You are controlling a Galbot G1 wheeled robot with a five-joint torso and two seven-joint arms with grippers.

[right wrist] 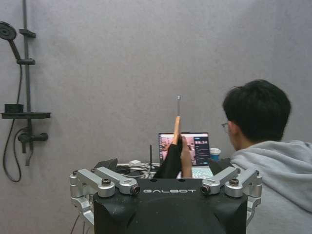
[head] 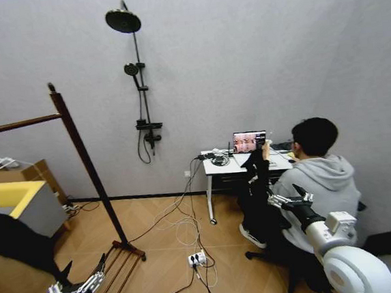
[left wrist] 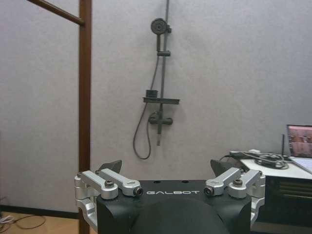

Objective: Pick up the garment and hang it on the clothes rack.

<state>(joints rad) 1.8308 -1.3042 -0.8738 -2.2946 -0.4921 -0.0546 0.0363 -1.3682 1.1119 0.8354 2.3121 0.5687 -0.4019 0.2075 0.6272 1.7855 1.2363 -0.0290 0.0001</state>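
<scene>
The garment (head: 258, 199) is black and hangs on a wooden hanger with a metal hook (right wrist: 178, 104). A seated person's hand (right wrist: 185, 155) holds it up in front of the desk. My right gripper (head: 286, 195) is open, level with the garment's middle and just right of it. In the right wrist view the garment (right wrist: 170, 163) stands straight ahead of the spread fingers. The clothes rack (head: 86, 167), dark red-brown wood, stands at the left with its bar (head: 17, 124) running off the picture. My left gripper (head: 77, 283) is open and low beside the rack's foot, with the rack's post (left wrist: 85, 97) ahead of it.
The person in a grey hoodie (head: 322, 183) sits at a white desk (head: 214, 167) with a laptop (head: 248, 142). Cables and a power strip (head: 196, 259) lie on the wooden floor. A shower fixture (head: 140, 89) hangs on the wall. Boxes (head: 28, 195) and dark and tan cloth (head: 11, 272) are at the left.
</scene>
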